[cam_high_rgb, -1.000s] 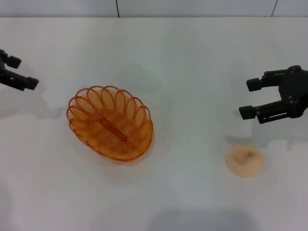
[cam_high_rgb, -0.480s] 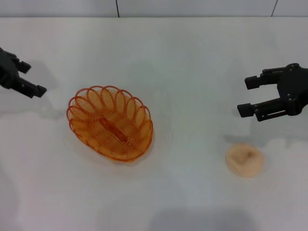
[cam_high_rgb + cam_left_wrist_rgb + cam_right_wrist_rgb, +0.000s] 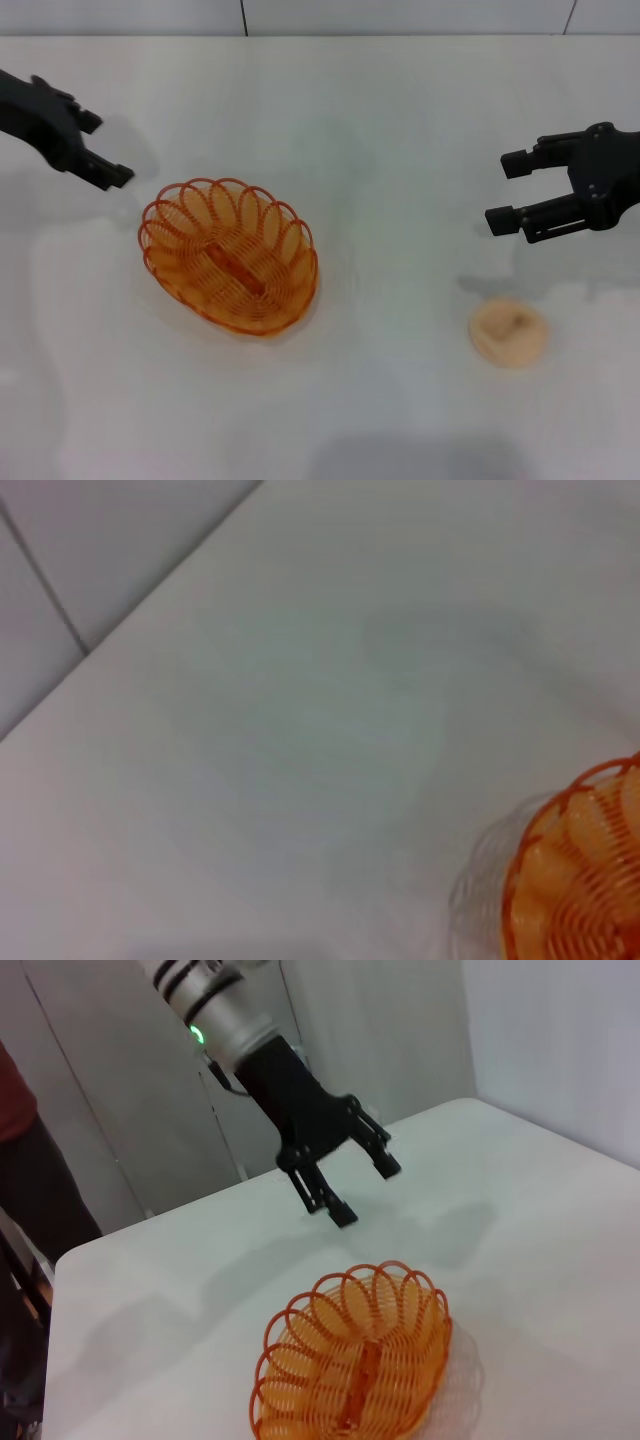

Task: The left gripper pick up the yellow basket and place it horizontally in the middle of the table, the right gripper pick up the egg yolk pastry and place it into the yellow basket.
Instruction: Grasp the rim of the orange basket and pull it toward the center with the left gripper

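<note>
My left gripper point(image 3: 100, 150) is reaching in from the left, fingers spread apart and pointing down and inward, hovering in the air. My right gripper point(image 3: 508, 189) hangs on the right side, jaws wide, fingers pointing left.

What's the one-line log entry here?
left gripper: open, near basket rim | right gripper: open, above pastry | basket: empty

Bright even overhead light, soft grey shadows on the table point(image 3: 400, 110), left wrist view blurred
</note>
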Robot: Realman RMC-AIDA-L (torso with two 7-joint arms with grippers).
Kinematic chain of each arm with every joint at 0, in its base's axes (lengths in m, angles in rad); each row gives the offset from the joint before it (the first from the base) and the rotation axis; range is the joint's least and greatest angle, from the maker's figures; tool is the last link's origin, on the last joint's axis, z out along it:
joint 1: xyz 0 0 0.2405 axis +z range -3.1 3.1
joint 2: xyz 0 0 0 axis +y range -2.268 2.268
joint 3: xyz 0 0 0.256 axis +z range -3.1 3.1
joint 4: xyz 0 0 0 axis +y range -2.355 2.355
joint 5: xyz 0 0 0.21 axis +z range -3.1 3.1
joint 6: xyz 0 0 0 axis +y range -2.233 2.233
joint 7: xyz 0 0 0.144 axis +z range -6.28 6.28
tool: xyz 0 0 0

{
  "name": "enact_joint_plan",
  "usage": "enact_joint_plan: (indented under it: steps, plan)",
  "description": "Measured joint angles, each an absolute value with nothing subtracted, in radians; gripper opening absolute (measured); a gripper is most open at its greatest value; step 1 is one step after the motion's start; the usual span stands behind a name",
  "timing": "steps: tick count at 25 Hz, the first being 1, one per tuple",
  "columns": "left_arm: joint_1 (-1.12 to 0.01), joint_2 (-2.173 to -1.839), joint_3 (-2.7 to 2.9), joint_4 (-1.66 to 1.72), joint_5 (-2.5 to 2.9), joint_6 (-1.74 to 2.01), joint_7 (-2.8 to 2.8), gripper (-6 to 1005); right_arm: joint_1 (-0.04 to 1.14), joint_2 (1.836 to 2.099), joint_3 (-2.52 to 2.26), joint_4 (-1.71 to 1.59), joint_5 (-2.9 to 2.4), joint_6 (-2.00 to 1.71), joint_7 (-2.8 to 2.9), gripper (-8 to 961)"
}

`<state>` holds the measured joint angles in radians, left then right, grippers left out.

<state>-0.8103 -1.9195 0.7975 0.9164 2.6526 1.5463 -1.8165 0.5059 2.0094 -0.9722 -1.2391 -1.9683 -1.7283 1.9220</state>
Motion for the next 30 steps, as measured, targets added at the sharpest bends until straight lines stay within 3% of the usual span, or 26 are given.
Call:
enact_joint_plan:
  steps: [5,14,30]
  plan:
    - [-0.807,-1.960,0.838,0.911,2.651,1.490,-1.816,886,0.507,2.009,-0.973,-1.237,-1.970,-1.727,1.922,842]
    - [-0.809,-1.997,0.844,0.886,2.646,1.459,-1.803,886,0.507,2.010,-0.974,-1.233,-1.970,-1.726,1.922,842]
    - [-0.790,-2.006,0.850,0.797,2.642,1.405,-1.785,885,0.512,2.010,-0.974,-1.231,-1.970,-1.722,1.922,842]
